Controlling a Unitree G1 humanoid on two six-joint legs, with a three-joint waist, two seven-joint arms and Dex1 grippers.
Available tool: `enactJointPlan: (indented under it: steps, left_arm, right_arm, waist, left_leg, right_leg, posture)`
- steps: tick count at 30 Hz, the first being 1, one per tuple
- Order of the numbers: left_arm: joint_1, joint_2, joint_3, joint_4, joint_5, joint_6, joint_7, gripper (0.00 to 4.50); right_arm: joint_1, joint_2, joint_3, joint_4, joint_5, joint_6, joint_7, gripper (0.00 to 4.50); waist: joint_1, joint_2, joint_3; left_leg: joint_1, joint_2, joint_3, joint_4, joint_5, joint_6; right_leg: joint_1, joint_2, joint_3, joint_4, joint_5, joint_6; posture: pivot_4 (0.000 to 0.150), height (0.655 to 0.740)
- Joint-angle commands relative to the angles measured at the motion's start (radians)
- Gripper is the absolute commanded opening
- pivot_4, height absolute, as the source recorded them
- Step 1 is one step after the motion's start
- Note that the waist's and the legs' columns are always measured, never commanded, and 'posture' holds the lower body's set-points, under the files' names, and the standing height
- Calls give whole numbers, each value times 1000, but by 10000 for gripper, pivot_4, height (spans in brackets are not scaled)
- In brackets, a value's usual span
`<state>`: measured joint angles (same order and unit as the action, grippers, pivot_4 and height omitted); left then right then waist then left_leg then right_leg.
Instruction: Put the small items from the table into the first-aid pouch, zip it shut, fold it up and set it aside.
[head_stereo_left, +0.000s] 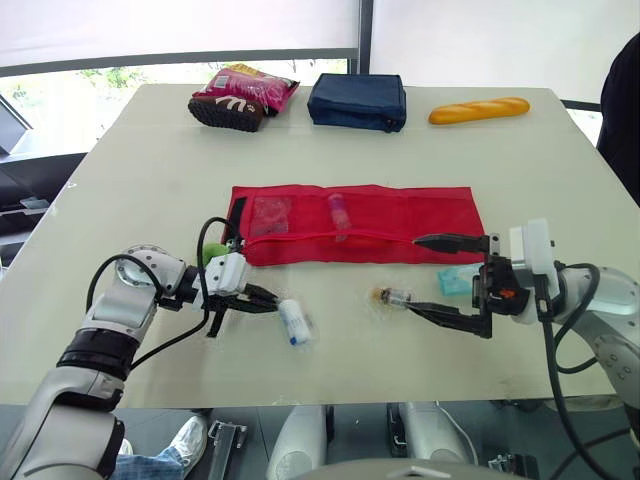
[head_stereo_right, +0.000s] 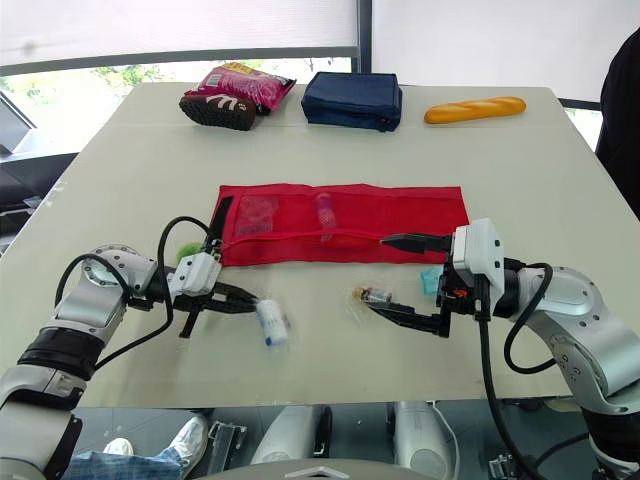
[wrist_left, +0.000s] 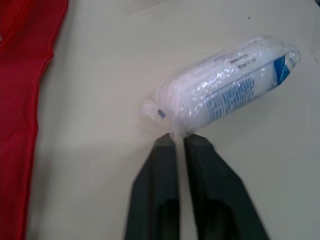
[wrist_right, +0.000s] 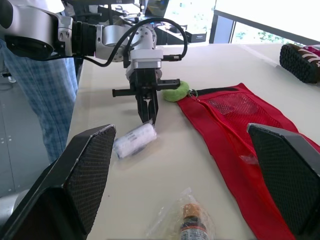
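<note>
1. Pale beige table (head_stereo_left: 150, 150), matte. A window (head_stereo_left: 100, 75) with lowered blinds is behind the far edge.
2. A person's dark sleeve (head_stereo_left: 622, 110) is at the right edge. Plaid trousers (wrist_right: 30, 95) stand beside the table in the right wrist view.
3. The left gripper (head_stereo_left: 270, 300) is low over the near left of the table. Its fingers (wrist_left: 210, 190) are almost together with only a sliver of gap, and the tips pinch the crimped wrapper end of the gauze roll (head_stereo_left: 295, 322).
4. The gauze roll is white, in clear plastic with blue print. It lies flat on the table, near the front of the pouch and apart from it.
5. The right gripper (head_stereo_left: 432, 278) is spread wide and holds nothing. One finger is over the pouch's near edge, the other well above the table.
6. The small bottle is brown, in a clear bag, and lies on the table between the grippers.
7. A teal packet (head_stereo_left: 458, 280) sits just behind the right gripper's fingers, on the table next to the pouch.
8. A green object (head_stereo_left: 212, 256) is at the pouch's left near corner, behind the left gripper.
9. The red pouch (head_stereo_left: 390, 225) lies mid-table, unfolded flat, with mesh pockets. A pink tube (head_stereo_left: 339, 213) is inside it; whether the zip is open or closed cannot be told.
10. Along the far edge are a pink snack bag (head_stereo_left: 250, 88), a navy case (head_stereo_left: 357, 101) and a baguette (head_stereo_left: 480, 109), well apart from the pouch.
</note>
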<state>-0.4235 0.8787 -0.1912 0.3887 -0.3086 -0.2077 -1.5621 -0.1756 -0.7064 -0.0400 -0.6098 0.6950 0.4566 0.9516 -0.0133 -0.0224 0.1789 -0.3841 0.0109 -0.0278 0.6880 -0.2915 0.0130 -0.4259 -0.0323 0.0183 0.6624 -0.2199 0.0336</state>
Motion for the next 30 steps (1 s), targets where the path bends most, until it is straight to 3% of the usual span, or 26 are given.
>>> enactJointPlan:
  steps: [1,8,12,15,18,23,24,30]
  left_arm:
    - [10,13,65,-80,-61,61,-21,1077]
    - [83,33,119,-190,-100,144,-21,1077]
    - [47,58,143,-177,-121,191,-43,1077]
    - [8,61,135,-177,-137,211,-51,12939]
    - [-4,66,91,-228,-166,211,-52,19675]
    - [-8,95,-63,-265,-139,77,-52,41123]
    - [-16,96,-93,-256,-130,38,-52,43661]
    - [-130,91,-295,-162,-82,-158,-52,43661]
  right_arm:
    - [-6,-6,-4,-28,4,1,-10,45000]
    - [-13,-4,5,-22,-10,-3,-13,45000]
    - [-17,-3,5,-17,-12,-4,-14,45000]
    - [-21,-2,10,-13,-16,-6,-14,45000]
    - [-27,0,13,-13,-16,-3,-19,45000]
    - [-33,2,17,-17,-14,3,-27,45000]
    - [-34,2,18,-18,-14,5,-28,45000]
    - [-33,-4,13,-33,-9,16,-34,45000]
  waist:
    - [0,0,0]
    - [-2,0,0]
    - [1,0,0]
    - [4,0,0]
    - [-2,0,0]
    - [-1,0,0]
    - [-1,0,0]
    - [4,0,0]
  left_leg:
    - [0,0,0,0,0,0]
    - [0,0,0,0,0,0]
    - [0,0,-1,0,0,0]
    - [1,0,0,0,0,0]
    - [1,0,0,0,0,0]
    - [0,0,0,0,0,0]
    - [0,0,0,0,0,0]
    - [0,0,1,0,0,0]
  right_leg:
    - [0,0,0,0,0,0]
    - [0,0,1,0,0,0]
    - [0,0,0,0,0,0]
    - [1,0,-1,0,0,0]
    - [1,0,0,0,0,0]
    - [1,0,0,-1,0,0]
    - [1,0,1,-1,0,0]
    - [1,0,-1,0,0,0]
  posture:
    - [1500,7400]
    - [1500,7400]
    - [1500,7400]
    - [1500,7400]
    - [1500,7400]
    - [1500,7400]
    - [1500,7400]
    - [1500,7400]
